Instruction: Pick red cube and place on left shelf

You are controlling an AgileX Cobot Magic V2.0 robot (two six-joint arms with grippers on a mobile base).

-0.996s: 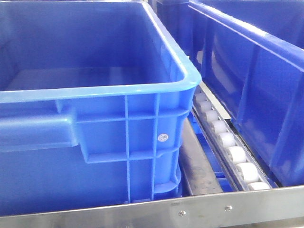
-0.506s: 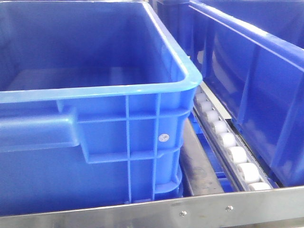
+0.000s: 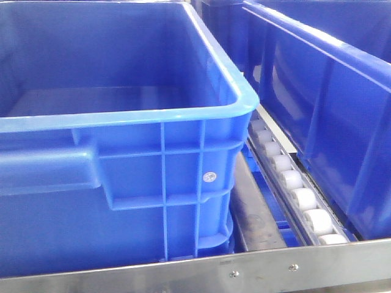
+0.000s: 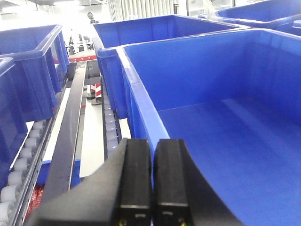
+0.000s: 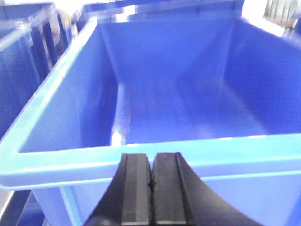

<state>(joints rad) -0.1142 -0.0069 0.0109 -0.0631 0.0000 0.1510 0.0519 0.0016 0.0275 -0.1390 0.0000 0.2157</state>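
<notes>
We see no red cube yet, both the left gripper [image 4: 151,188] and right gripper [image 5: 151,193] hover with jaws together over empty blue bins [image 3: 122,116], so everything remains

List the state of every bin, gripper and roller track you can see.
Left gripper: shut, holding nothing, over the bin's rim.
Right gripper: shut, holding nothing.
Large blue bin: upright, open-topped, visible interior empty.
Neighbouring blue bin: upright, contents hidden.
Roller track: bare.
Red cube: not visible.
</notes>
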